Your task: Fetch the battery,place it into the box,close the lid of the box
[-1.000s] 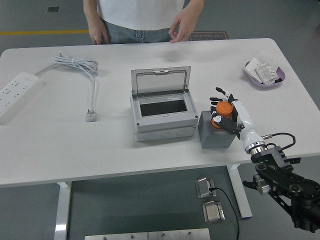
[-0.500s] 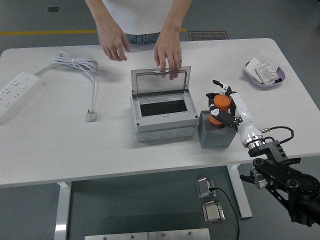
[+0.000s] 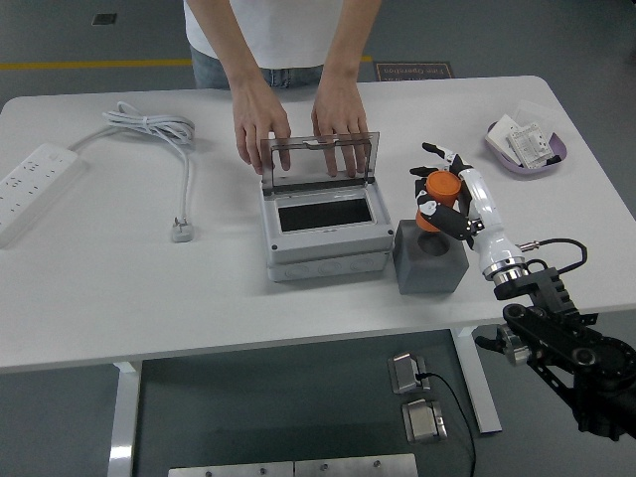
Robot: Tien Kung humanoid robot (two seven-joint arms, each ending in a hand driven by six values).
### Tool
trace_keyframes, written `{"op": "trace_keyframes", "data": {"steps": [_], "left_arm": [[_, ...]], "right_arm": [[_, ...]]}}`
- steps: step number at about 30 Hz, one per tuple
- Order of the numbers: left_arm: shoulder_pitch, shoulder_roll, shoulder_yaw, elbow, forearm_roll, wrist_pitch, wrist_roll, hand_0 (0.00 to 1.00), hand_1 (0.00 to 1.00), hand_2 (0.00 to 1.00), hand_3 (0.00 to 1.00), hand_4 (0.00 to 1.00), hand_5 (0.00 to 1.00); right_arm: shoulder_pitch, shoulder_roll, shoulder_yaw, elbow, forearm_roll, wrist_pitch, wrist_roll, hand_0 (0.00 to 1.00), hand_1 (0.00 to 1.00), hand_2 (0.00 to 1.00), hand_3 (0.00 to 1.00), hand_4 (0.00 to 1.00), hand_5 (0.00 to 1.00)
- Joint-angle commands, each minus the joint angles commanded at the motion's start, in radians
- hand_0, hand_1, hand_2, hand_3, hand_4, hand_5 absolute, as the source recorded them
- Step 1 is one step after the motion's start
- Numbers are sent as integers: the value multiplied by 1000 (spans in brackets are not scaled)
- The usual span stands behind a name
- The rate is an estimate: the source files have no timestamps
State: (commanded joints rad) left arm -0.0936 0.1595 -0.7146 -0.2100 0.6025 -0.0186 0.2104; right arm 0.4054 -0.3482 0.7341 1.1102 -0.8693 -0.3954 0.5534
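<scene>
person (image 3: 288,40): cut off above torso by top edge | power strip (image 3: 30,184): left end cropped | purple tray (image 3: 527,149) contents: too small to identify

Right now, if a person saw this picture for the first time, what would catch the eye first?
The orange battery gripped in the robot's right hand, just above the grey block right of centre. Next, a person's two hands on the clear lid of the open grey box mid-table.

White counter (image 3: 89,288), power strip (image 3: 30,186) at far left, coiled white cable (image 3: 159,129) with plug beside it, grey box (image 3: 323,234) mid-counter, dark grey block (image 3: 429,263) just right, purple dish (image 3: 527,149) far right.
</scene>
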Motion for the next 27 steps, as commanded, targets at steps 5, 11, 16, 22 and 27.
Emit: {"op": "trace_keyframes", "data": {"steps": [5,11,16,22,27], "left_arm": [[2,0,-11,-1,12,2,3,669,715,674,627,636,188],[3,2,-26,-2,30,5,9,669,716,674,627,636,189],[2,4,-31,-2,37,6,10,669,717,674,627,636,189],[-1,7,-40,-2,50,6,12,669,716,676,627,636,190],[1,10,-42,-2,54,7,12,669,719,677,626,636,189]], "right_arm": [[-5,-8,7,37,-2,-3,-1,669,684,633,801,300,2],[-9,-17,20,86,16,3,3,456,525,569,702,274,16],[-11,-21,28,115,45,15,5,359,433,474,543,390,2],[-11,-27,32,165,84,27,6,227,342,387,395,293,39],[-7,-32,26,213,90,27,1,176,280,307,329,168,76]]}}
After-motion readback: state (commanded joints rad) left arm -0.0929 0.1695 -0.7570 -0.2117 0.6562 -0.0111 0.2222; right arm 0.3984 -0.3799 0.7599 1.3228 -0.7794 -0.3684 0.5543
